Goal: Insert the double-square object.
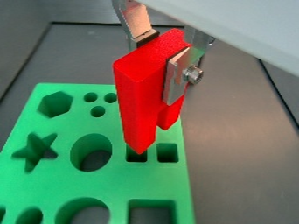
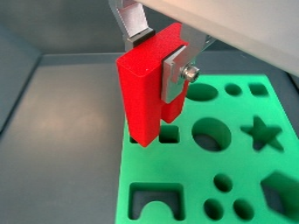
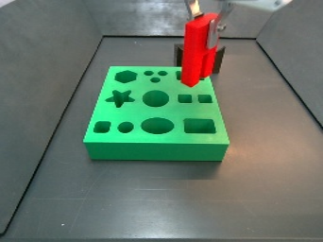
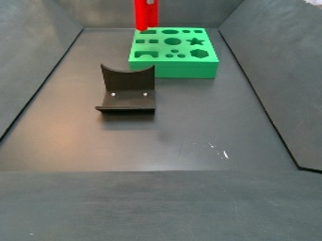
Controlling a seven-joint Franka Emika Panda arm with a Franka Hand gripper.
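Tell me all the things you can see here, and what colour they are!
Double-square object: one, bright red, held upright over the green block's two square holes.
Green block: one, green with shaped holes, on the dark floor.
Curved block: one, dark grey, on the floor apart from the green block.
Gripper: one, its silver fingers shut on the red piece, above the green block.

We see the double-square object [image 1: 146,96] as smooth, glossy red plastic, clamped just over the green block [image 3: 158,137] of matt plastic by the hand [image 1: 163,57], whose fingers [image 1: 181,70] are brushed silver metal. The counter [image 4: 164,141] looks dull dark grey.
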